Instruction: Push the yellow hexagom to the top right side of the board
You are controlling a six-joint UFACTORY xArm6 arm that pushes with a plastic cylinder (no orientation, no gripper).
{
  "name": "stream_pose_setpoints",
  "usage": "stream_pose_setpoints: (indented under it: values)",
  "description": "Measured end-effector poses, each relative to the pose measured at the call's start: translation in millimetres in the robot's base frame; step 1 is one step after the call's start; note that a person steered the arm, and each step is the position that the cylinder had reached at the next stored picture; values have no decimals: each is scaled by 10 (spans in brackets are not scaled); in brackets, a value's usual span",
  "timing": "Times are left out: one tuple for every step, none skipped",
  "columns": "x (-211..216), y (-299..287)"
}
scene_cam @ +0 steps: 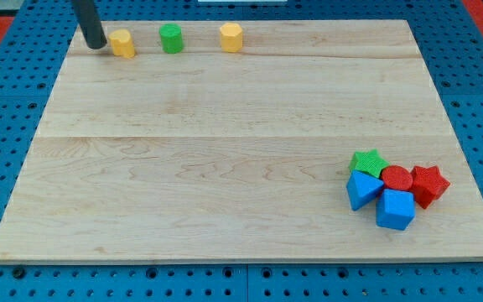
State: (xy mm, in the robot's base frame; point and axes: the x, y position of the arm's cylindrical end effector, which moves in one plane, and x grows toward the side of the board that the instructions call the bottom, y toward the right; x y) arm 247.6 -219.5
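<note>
1. My tip (96,45) sits in the upper left of the frame, down on the wooden board (225,151), with the rod rising out of the top edge of the view. No gripper on this rig, so there is no open or closed state to tell, just a plain rod end.
2. Right beside the tip, on its right: a yellow block (122,43) (shape hard to make out, looks heart-ish). Tip and block are v. close, touching or nearly so; can't tell which.
3. Further right along the top edge: a green cylinder (171,39), near the yellow block but apart from it.
4. Next right: the yellow hexagon (231,38), upper-centre of the frame, slightly left of the middle, standing alone near the board's top edge, well apart from the tip w/ two blocks in between.
5. Lower right of the frame holds a tight cluster: green star (369,162) at the top, red cylinder (397,178) just below-right of it, red star (428,184) at the far right, blue triangular block (362,190) at the left, blue cube (395,209) at the bottom. They appear to touch one another.
6. Around the board: a blue perforated table (7,117).
</note>
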Motion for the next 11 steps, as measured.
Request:
stream_pose_setpoints:
  values:
    - [-56, 539]
    - [-56, 982]
    - [-210, 1169]
    - [-305, 654]
    - [-446, 1262]
    - [-102, 2150]
    - [289, 2587]
    - [538, 2739]
    - [401, 3352]
    - [25, 3397]
    - [591, 3428]
